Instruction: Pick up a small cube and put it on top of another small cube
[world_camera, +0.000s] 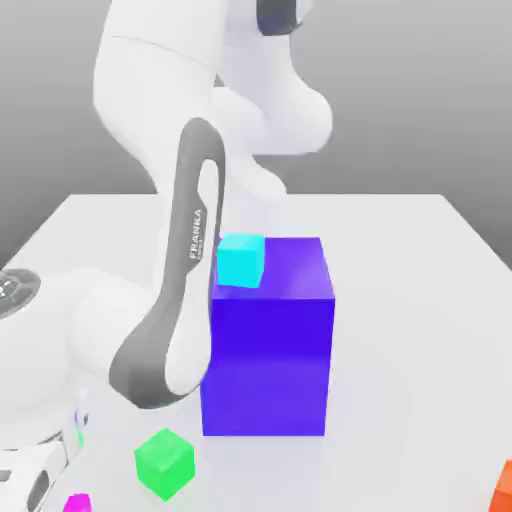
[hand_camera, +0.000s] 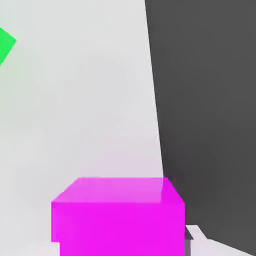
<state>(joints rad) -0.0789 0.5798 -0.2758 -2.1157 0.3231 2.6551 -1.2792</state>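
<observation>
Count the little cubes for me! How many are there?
4. The green cube sits on the table in front of the big blue block, the cyan cube on top of it, the orange cube at the exterior view's right edge, the magenta cube near the table's edge. Others may hide behind the arm.

A pale white bench (world_camera: 400, 300) under soft, even light, with a plain grey backdrop (world_camera: 420, 90) shading lighter upward.

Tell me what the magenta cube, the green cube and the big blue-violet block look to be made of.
These are simulator renders, so material is a guess.
Magenta cube: flat, uniform colour with a faint sheen on its top face; reads as smooth plastic.
Green cube: plain, evenly shaded faces, no grain; likely the same plastic look.
Blue-violet block: solid colour, soft pale highlight on top, slightly glossy; plastic or painted, can't tell.
</observation>
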